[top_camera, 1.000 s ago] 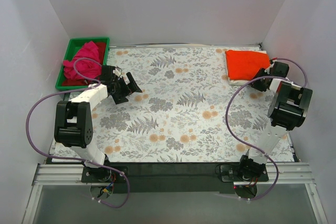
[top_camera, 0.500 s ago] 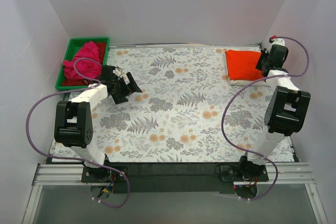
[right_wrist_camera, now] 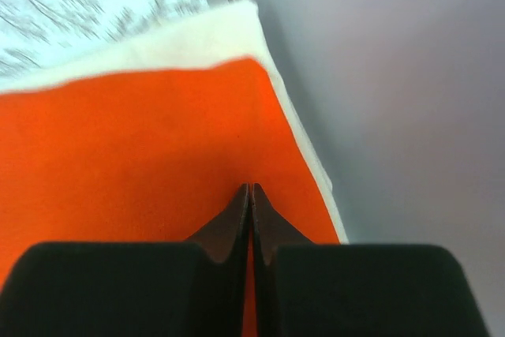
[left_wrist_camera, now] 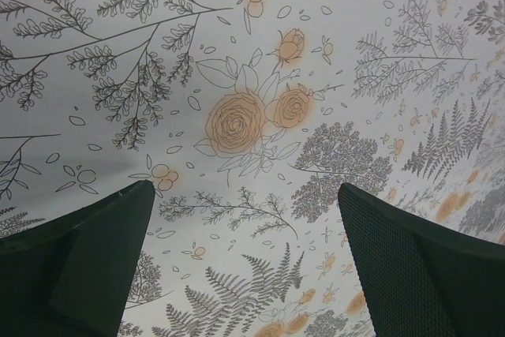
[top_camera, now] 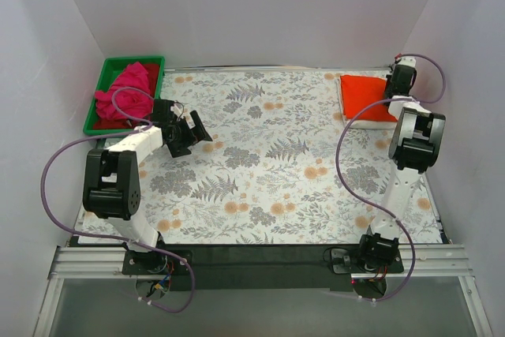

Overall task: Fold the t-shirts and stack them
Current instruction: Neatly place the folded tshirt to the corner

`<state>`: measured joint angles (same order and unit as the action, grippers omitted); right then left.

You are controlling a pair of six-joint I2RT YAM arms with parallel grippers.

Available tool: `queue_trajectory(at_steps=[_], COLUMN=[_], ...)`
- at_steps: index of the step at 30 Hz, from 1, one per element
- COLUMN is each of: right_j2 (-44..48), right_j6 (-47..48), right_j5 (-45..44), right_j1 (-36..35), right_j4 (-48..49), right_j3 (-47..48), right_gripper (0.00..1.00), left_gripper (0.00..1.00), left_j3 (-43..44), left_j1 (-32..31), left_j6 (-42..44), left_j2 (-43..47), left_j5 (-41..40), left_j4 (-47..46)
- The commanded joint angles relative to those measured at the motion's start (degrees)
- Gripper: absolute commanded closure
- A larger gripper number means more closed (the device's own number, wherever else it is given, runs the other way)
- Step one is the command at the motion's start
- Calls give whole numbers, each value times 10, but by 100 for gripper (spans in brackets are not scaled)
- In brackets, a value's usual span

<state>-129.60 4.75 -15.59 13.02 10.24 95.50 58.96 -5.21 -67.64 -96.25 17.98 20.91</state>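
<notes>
The orange-red t-shirt (top_camera: 363, 97) lies folded at the back right, on top of the folded cream-white t-shirt (right_wrist_camera: 158, 41), whose edge shows round it. My right gripper (top_camera: 394, 84) is shut and empty, its closed tips (right_wrist_camera: 251, 187) just above the orange shirt's right part, near the wall. The magenta-pink t-shirt (top_camera: 126, 92) lies crumpled in the green tray (top_camera: 154, 62) at the back left. My left gripper (top_camera: 197, 128) is open and empty, right of the tray, low over the floral cloth (left_wrist_camera: 245, 250).
The grey floral-print cloth (top_camera: 268, 155) covers the table. White walls close in at the back and both sides; the right wall (right_wrist_camera: 410, 76) is close to my right gripper. Purple cables loop beside both arms.
My right arm has swung towards the back right corner, and its gripper now sits at the far right side of the orange shirt. The left arm has barely moved.
</notes>
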Motion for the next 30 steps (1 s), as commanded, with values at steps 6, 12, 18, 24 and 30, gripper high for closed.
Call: queue_trajectory(at_steps=[6, 12, 18, 24, 30], right_j2=[-5, 78, 156, 196, 195], right_j6=[15, 32, 8, -20, -84], right_j5=[-59, -45, -15, 38, 97], right_j1=[7, -5, -31, -76, -95], right_j4=[-12, 8, 13, 14, -3], right_j3=[-11, -67, -142, -184, -235], right_gripper=[93, 92, 92, 92, 92], left_gripper=[4, 5, 5, 5, 5], left_j3=[14, 15, 14, 14, 14], left_j1=[-8, -9, -9, -9, -9], left_j6=[15, 13, 12, 10, 12], left_j2=[-9, -3, 10, 18, 27], left_j5=[-3, 2, 3, 7, 2], left_j4=[-2, -1, -1, 0, 1])
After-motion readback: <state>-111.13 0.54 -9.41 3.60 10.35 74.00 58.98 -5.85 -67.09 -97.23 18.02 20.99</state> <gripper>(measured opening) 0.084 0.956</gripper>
